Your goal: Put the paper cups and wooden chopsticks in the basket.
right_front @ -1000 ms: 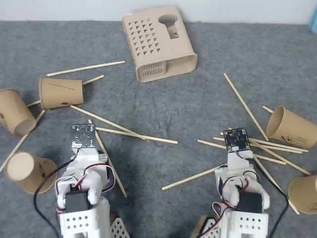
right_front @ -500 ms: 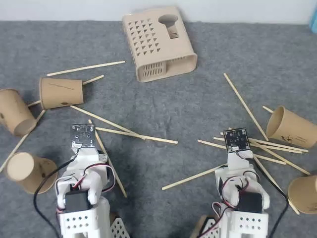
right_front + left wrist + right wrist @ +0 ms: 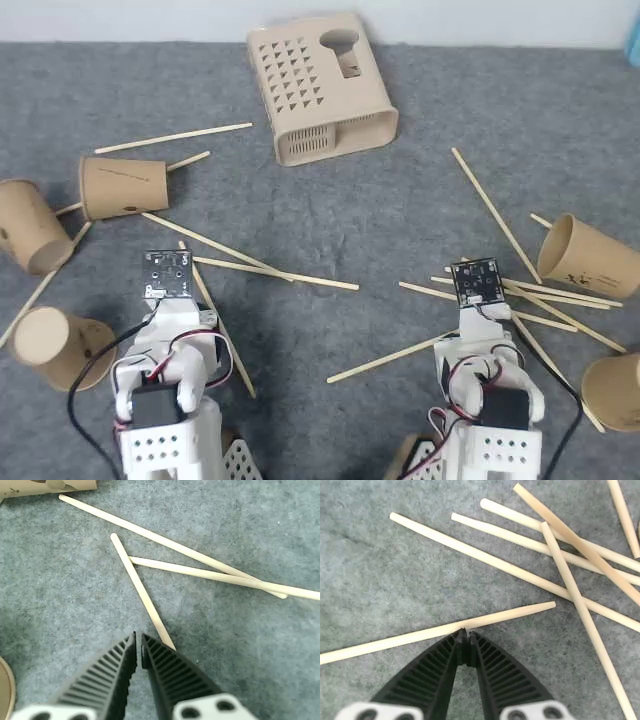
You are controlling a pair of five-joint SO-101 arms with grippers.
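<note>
The left hand [image 3: 138,640] hangs low over the grey desk [image 3: 400,200], its two fingers drawn almost together with only a sliver between them, gripping nothing. The near chopstick [image 3: 142,592] runs from just beside its tips toward the upper left of the left wrist view. Past it, two crossed chopsticks [image 3: 200,558] form a narrow V.

The right hand [image 3: 467,635] is pressed together too, and empty. Its tips sit just at the edge of the long chopstick [image 3: 395,641], which lies across in front of them. Farther on lies a loose heap of chopsticks [image 3: 555,552], several overlapping.

In the high view, the lower-left cup [image 3: 60,345] stands upside down beside the left arm, with the left-edge cup [image 3: 30,225] and the upper-left cup [image 3: 122,187] beyond it, both tipped over. At the right, the lower-right cup [image 3: 612,390] sits at the frame edge and the right cup [image 3: 590,257] lies among sticks.

The basket [image 3: 322,85] lies at top centre, perforated face up, well apart from both arms.
</note>
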